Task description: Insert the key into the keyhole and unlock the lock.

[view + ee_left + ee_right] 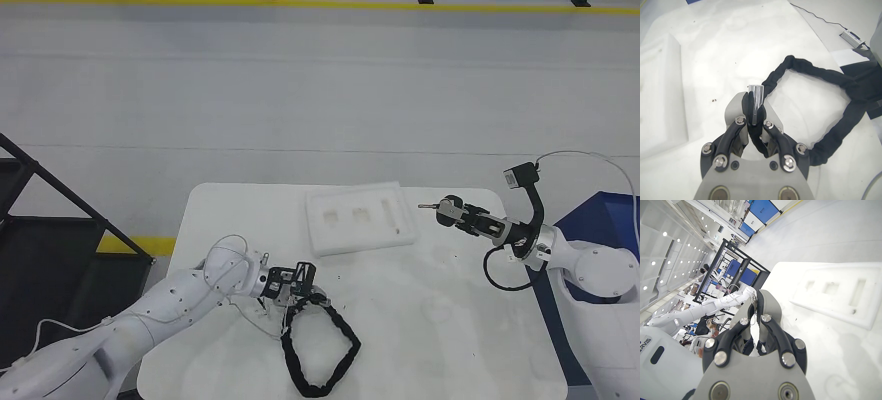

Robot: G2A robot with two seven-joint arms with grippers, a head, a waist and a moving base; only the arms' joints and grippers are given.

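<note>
Since the key (429, 207) and the lock are each held in a separate gripper, well apart across the table (450, 330), the step in hand looks to be bringing the two together. It should go best if their axes are lined up before any push. The left gripper (298, 281) is clamped tight on the chrome lock cylinder (756, 96). The cylinder's free end juts past the fingertips (745, 105) and points away from the wrist camera, so the keyhole itself cannot be made out; I take it to sit in that end face. The black fabric-sleeved chain (829, 75) trails from the cylinder in a loop lying on the table, just beside that gripper. The right gripper (452, 211) is closed narrow on the key, whose blade pokes out beyond the jaws toward the white foam tray (330, 238), near the tray's corner. A good approach would turn the cylinder's end to face the key, travel slowly along that line, and twist only once the blade is fully seated. The slack chain may drag and tip the cylinder.
</note>
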